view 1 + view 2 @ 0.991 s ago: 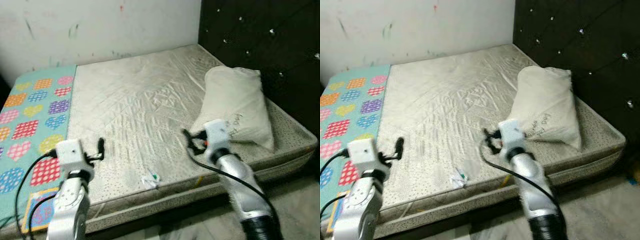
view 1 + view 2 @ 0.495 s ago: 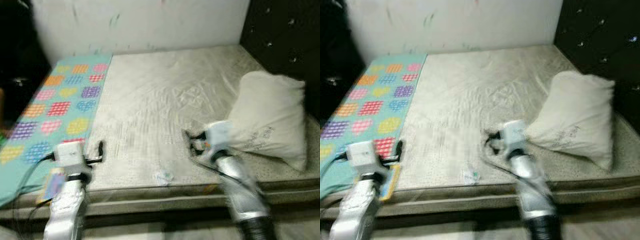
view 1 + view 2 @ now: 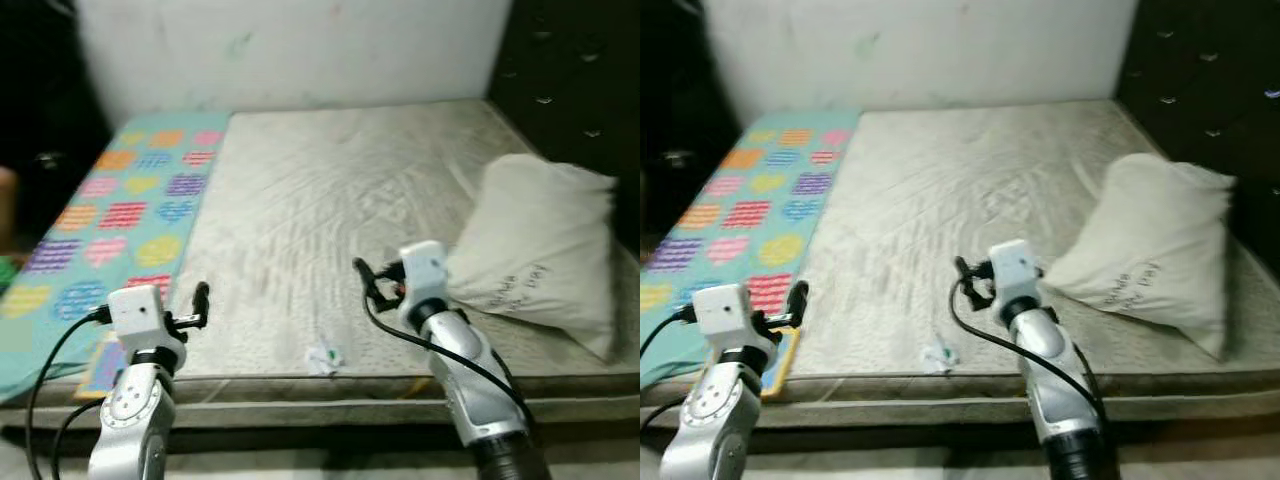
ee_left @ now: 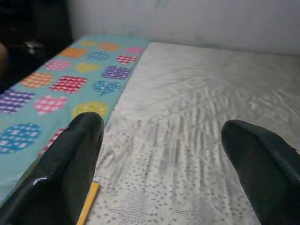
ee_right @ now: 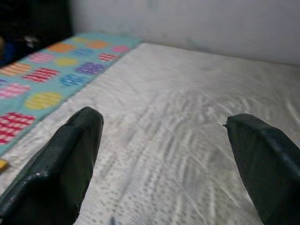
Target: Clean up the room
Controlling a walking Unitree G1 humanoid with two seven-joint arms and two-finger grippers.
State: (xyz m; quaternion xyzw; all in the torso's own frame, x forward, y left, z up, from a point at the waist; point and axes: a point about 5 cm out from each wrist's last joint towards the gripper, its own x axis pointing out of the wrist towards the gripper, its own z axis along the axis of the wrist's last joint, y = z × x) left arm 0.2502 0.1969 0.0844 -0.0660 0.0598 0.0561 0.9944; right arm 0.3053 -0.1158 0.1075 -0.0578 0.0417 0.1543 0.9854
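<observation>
Near the mattress [image 3: 330,200] front edge lay a crumpled wrapper [image 3: 322,356] — at 6 o'clock, between both arms. Left gripper [image 4: 164,154] and right gripper [image 5: 164,154] hovered wide apart, empty. Pillow [image 3: 540,250] sat at 3 o'clock — mat [image 3: 110,220] at 9.

My left gripper [image 4: 159,154]: raised forward, fingers spread wide. My right gripper [image 5: 164,159]: likewise raised, fingers parted, holding nothing.
</observation>
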